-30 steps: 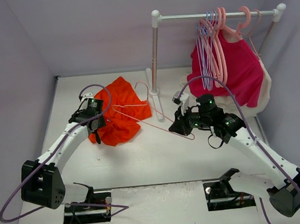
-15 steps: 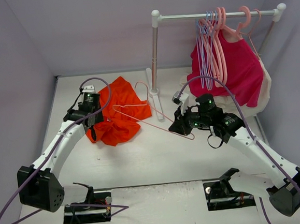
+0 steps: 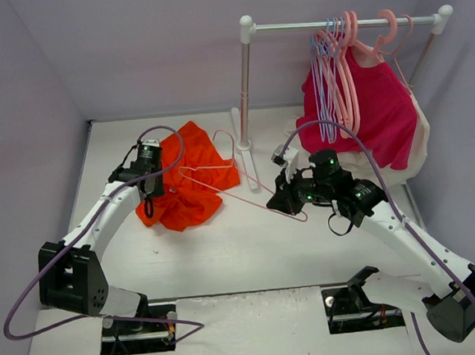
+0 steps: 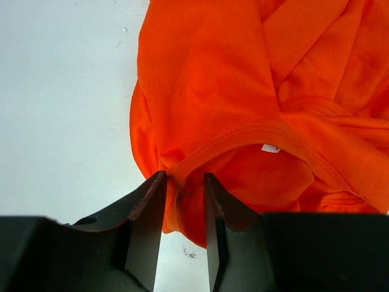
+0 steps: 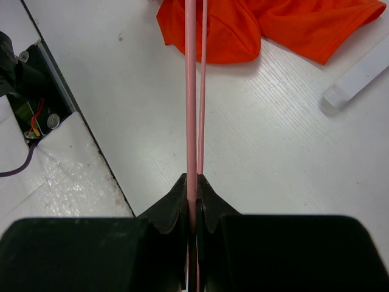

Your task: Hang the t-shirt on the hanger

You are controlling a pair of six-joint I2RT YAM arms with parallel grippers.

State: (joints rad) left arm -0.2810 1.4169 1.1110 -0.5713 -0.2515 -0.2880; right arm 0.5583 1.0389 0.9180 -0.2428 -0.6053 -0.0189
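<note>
T-shirt (image 4: pixel 231 91) straddled, hanger (image 5: pixel 191 91) gripped.
The t-shirt's collar fold is set between the fingers of the left hand (image 4: pixel 184 176), perhaps pinched, which cannot be told; the hanger is clamped by the right hand (image 5: pixel 193 182).

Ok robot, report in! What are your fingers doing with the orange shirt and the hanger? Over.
Left fingers astride t-shirt neck edge, grip unclear. Right fingers shut on hanger, its far end over the t-shirt. Rack post close by. Over.

The t-shirt (image 4: pixel 243 91) is thin orange knit cloth, matt, soft creases, stitched collar hem. The hanger (image 5: pixel 192 91): smooth pale pink plastic, slight gloss. My left gripper (image 4: pixel 184 177): matt black plastic. The table (image 5: pixel 273 152): white, matt, fine grain-like ribbing. The rack rail (image 3: pixel 341 24) looks like dull grey metal.
</note>
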